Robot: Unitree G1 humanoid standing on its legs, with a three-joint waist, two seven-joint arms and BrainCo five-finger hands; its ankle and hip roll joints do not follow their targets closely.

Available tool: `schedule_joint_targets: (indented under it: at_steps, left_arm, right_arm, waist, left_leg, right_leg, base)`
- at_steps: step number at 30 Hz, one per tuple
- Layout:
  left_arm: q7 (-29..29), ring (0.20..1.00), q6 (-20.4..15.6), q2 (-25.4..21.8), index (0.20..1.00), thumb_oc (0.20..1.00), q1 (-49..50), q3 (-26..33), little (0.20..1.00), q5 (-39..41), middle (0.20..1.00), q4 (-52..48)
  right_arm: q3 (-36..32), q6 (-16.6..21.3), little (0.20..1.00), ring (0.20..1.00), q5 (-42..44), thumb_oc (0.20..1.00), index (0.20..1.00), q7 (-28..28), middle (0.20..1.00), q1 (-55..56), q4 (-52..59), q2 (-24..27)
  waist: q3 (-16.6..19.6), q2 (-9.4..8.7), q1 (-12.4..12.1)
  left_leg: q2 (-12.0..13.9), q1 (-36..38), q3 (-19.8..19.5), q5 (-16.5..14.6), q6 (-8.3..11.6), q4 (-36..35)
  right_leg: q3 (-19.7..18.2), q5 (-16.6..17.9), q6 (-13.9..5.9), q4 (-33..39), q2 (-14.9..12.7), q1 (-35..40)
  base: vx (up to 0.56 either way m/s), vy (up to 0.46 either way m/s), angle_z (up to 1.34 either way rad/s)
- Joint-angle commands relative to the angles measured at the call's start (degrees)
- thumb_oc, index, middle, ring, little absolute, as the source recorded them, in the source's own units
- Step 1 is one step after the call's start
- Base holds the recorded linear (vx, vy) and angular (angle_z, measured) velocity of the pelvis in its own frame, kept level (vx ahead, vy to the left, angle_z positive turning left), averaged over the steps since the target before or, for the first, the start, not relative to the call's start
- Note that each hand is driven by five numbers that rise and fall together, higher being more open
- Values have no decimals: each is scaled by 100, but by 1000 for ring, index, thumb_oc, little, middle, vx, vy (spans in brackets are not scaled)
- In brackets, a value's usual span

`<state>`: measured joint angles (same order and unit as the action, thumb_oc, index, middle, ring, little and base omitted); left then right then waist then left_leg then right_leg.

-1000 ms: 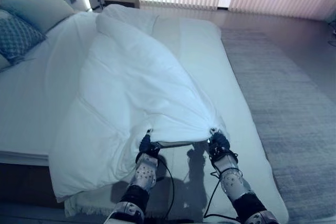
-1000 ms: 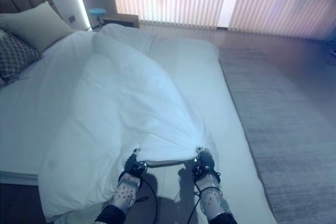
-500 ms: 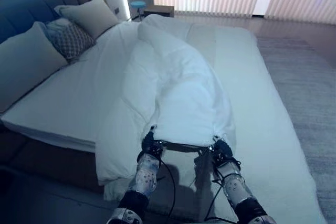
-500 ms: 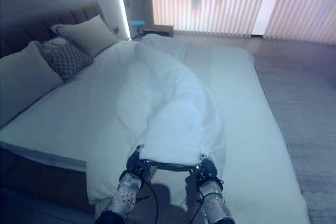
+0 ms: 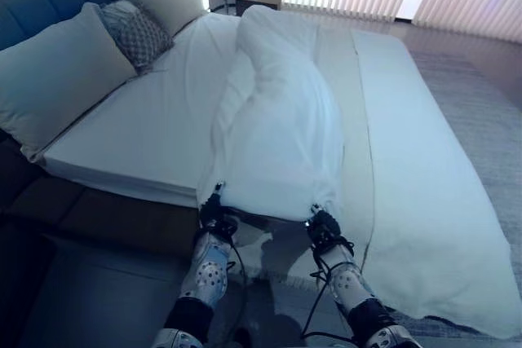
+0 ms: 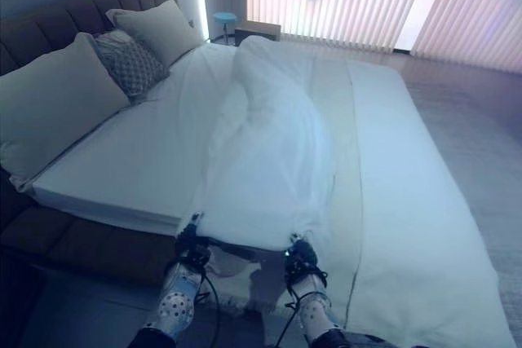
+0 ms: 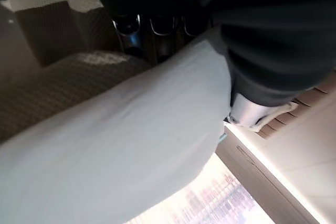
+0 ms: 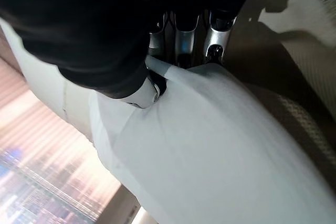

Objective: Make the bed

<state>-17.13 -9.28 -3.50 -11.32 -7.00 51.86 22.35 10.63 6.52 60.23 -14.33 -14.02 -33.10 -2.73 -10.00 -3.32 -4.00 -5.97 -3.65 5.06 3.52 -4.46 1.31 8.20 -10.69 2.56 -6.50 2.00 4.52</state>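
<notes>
A white duvet (image 5: pixel 277 128) lies bunched in a long ridge down the middle of the bed (image 5: pixel 139 132), running from the far corner to the near edge. My left hand (image 5: pixel 217 216) is shut on its near edge, and my right hand (image 5: pixel 324 227) is shut on the same edge a short way to the right. The edge hangs stretched between them, just off the side of the mattress. In the left wrist view the white cloth (image 7: pixel 115 156) passes under my curled fingers (image 7: pixel 157 24). The right wrist view shows the cloth (image 8: pixel 210 145) pinched by the thumb.
Two large pillows (image 5: pixel 61 71) and a patterned cushion (image 5: pixel 139 34) lean on the padded headboard at the left. A second white cover (image 5: pixel 424 193) drapes over the bed's right side to the floor. A grey rug (image 5: pixel 481 95) and curtained windows lie beyond.
The camera has swung, bringing the headboard and pillows into view. Both hands have pulled the duvet edge back off the side of the bed, and the duvet has narrowed into a ridge.
</notes>
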Motion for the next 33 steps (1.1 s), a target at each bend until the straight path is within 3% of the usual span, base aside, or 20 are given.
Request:
schedule_joint_targets:
  at_steps: [1,3,4,5,7,10,13,15,16,17,18,19,20,21,22,24,25,26,28,33]
  left_arm:
    - [47,200,-684,-684,200,200,-62,607,200,-226,200,-640]
    - [67,200,-676,-649,200,200,-139,579,200,-264,200,-612]
    - [90,200,-675,-643,200,200,-120,556,200,-313,200,-649]
    - [78,200,-691,-684,200,200,-116,567,200,-395,200,-691]
    - [71,200,-683,-708,200,200,-108,560,200,-411,200,-696]
    - [-2,200,-742,-772,200,200,-136,583,200,-403,200,-673]
    - [-31,200,-750,-811,200,200,-198,577,200,-355,200,-579]
    - [-22,200,-743,-835,200,200,-197,563,200,-368,200,-591]
    - [-7,200,-738,-865,200,200,-268,507,200,-416,200,-537]
    - [3,200,-702,-914,200,200,-288,449,200,-449,200,-533]
    - [3,200,-702,-916,200,200,-290,447,200,-449,200,-532]
    - [-29,200,-710,-1028,200,200,-311,435,200,-681,200,-493]
    - [-83,200,-707,-1104,200,200,-307,465,200,-671,200,-494]
    - [-84,200,-706,-1108,200,200,-309,464,200,-670,200,-495]
    - [-135,200,-691,-1151,200,200,-204,540,200,-748,200,-519]
    - [-69,200,-683,-1122,200,200,-109,575,200,-737,200,-555]
    - [-69,200,-682,-1122,200,200,-110,576,200,-737,200,-556]
    - [-113,200,-667,-1107,200,200,-51,647,200,-831,200,-536]
    - [-156,200,-641,-1015,200,200,40,727,200,-775,200,-483]
    - [-225,200,-554,-672,200,200,281,744,200,-576,200,-189]
  right_arm:
    - [-455,600,200,200,-70,200,200,-271,200,374,-94,867]
    - [-564,626,200,200,-159,200,200,-327,200,412,55,980]
    - [-587,617,200,200,-182,200,200,-320,200,424,72,1002]
    - [-606,618,200,200,-207,200,200,-318,200,418,56,1045]
    - [-630,591,200,200,-214,200,200,-302,200,400,29,1074]
    - [-644,552,200,200,-216,200,200,-307,200,352,32,1154]
    - [-755,537,200,200,-188,200,200,-338,200,367,92,1259]
    - [-766,524,200,200,-190,200,200,-360,200,338,124,1299]
    - [-838,476,200,200,-245,200,200,-361,200,305,238,1359]
    - [-853,433,200,200,-319,200,200,-359,200,323,233,1380]
    - [-856,432,200,200,-320,200,200,-360,200,324,234,1378]
    - [-877,417,200,200,-451,200,200,-345,200,361,228,1314]
    - [-886,448,200,200,-406,200,200,-359,200,318,202,1217]
    - [-887,450,200,200,-405,200,200,-359,200,315,200,1213]
    - [-836,484,200,200,-380,200,200,-344,200,207,57,1097]
    - [-828,487,200,200,-373,200,200,-275,200,227,34,1117]
    - [-828,487,200,200,-372,200,200,-273,200,225,33,1119]
    - [-798,534,200,200,-374,200,200,-224,200,257,64,1098]
    - [-719,546,200,200,-417,200,200,-205,200,302,59,1055]
    - [-731,636,200,200,-380,200,200,-275,200,682,163,976]
  waist:
    - [500,114,-65]
    - [354,147,57]
    - [307,128,94]
    - [291,77,141]
    - [314,39,215]
    - [382,27,269]
    - [446,151,362]
    - [444,189,351]
    - [465,227,355]
    - [461,200,377]
    - [463,184,367]
    - [398,61,327]
    - [367,64,256]
    - [373,59,248]
    - [314,169,139]
    - [328,261,218]
    - [336,257,215]
    - [322,259,159]
    - [325,192,97]
    - [370,7,186]
  left_leg:
    - [-112,-374,-147,493,737,-579]
    - [-71,-564,23,342,808,-33]
    - [-4,-484,3,107,776,173]
    - [139,-449,-143,-167,728,407]
    - [549,-244,-340,-399,725,504]
    - [1408,47,-724,-374,778,587]
    - [2035,145,-1039,44,1030,576]
    - [2015,197,-1167,-62,1114,640]
    - [1660,198,-1263,-613,1217,685]
    - [1526,210,-1155,-813,1174,653]
    - [1505,204,-1142,-821,1162,669]
    - [1197,135,-936,-1064,1019,865]
    - [1124,111,-736,-1027,965,774]
    - [1125,114,-727,-1019,964,758]
    - [1072,152,-493,-874,880,471]
    - [884,306,-516,-681,750,24]
    - [880,302,-511,-659,751,2]
    - [732,406,-400,-515,701,-244]
    - [552,511,-303,-405,706,-482]
    - [183,568,-294,-264,711,-631]
  right_leg:
    - [17,613,-444,784,161,186]
    - [118,783,-510,877,-38,76]
    - [191,863,-571,869,-188,34]
    - [225,997,-635,862,-353,-52]
    - [316,1036,-745,818,-627,-108]
    - [288,971,-852,682,-1025,-183]
    - [229,959,-1026,539,-1382,-133]
    - [156,996,-1084,516,-1490,-127]
    - [117,1315,-1249,524,-1895,-75]
    - [113,1566,-1286,481,-2074,-103]
    - [100,1575,-1298,489,-2095,-106]
    - [113,2393,-1279,449,-2453,-347]
    - [365,2461,-1220,436,-2488,-513]
    - [356,2462,-1219,435,-2488,-525]
    - [736,2278,-1189,282,-2306,-690]
    - [351,1674,-1012,-65,-1633,-807]
    - [344,1673,-1008,-76,-1637,-829]
    - [781,1280,-904,-177,-1263,-734]
    - [1067,971,-796,-159,-857,-632]
    - [580,830,-595,369,-73,-508]
  base:
    - [-252,288,31]
    - [-260,276,28]
    - [-262,302,40]
    - [-193,298,27]
    - [-123,338,-13]
    - [9,433,-18]
    - [89,584,14]
    - [92,580,21]
    - [105,723,22]
    - [105,729,28]
    - [26,619,43]
    - [-29,637,46]
    - [-28,629,33]
    - [-106,583,-1]
    - [-47,600,-39]
    - [12,576,-50]
    - [38,439,-10]
    - [20,371,4]
    - [23,366,-7]
    - [18,171,-3]
